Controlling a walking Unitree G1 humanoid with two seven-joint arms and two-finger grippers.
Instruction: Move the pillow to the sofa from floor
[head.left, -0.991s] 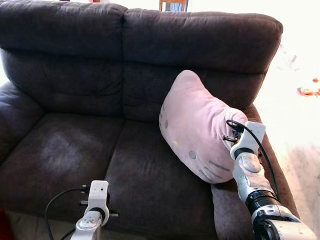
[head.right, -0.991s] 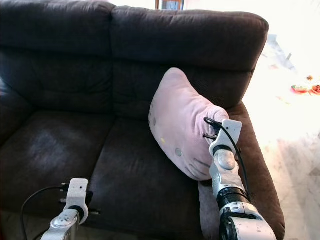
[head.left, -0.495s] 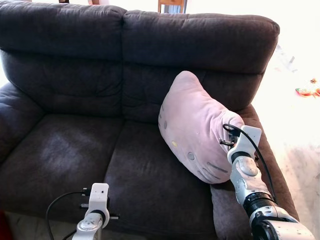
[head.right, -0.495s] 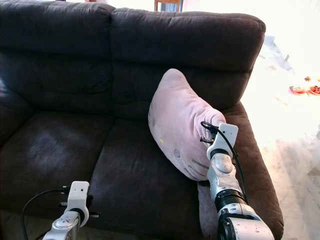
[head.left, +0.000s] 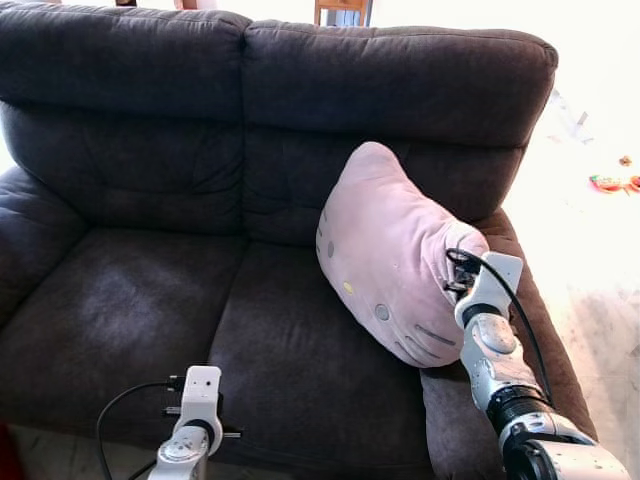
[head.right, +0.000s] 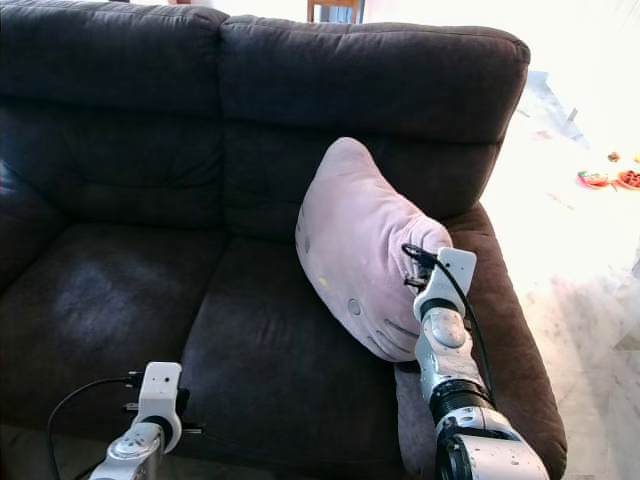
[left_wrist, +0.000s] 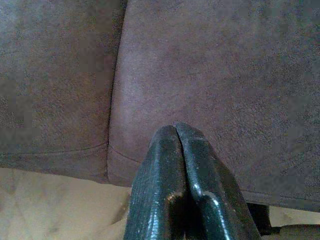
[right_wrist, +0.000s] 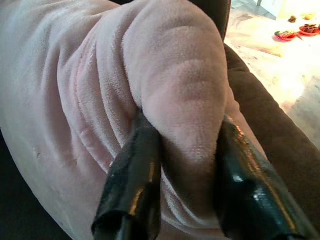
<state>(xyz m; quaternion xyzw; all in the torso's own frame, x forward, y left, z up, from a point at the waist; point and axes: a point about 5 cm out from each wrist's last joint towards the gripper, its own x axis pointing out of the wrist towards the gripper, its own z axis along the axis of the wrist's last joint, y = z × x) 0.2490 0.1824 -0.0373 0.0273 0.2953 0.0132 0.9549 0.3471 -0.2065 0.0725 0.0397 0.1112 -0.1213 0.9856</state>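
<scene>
Sofa (head.left: 150, 290) in dark brown fills the scene; a pink pillow (head.left: 385, 255) leans on its backrest by the right armrest. The right gripper (right_wrist: 177, 150) pinches a fold of the pillow. The left gripper (left_wrist: 176, 131), fingers pressed together and empty, hovers at the seat's front edge.

The pillow (right_wrist: 100, 90) is soft pink plush, matt and finely napped. The sofa (head.left: 150, 290) looks like dark brown suede-like cloth, matt, faintly mottled. The right gripper (right_wrist: 185, 165) has 2 glossy black fingers (right_wrist: 132, 185), probably plastic. The floor (head.right: 590, 270) seems polished stone.
</scene>
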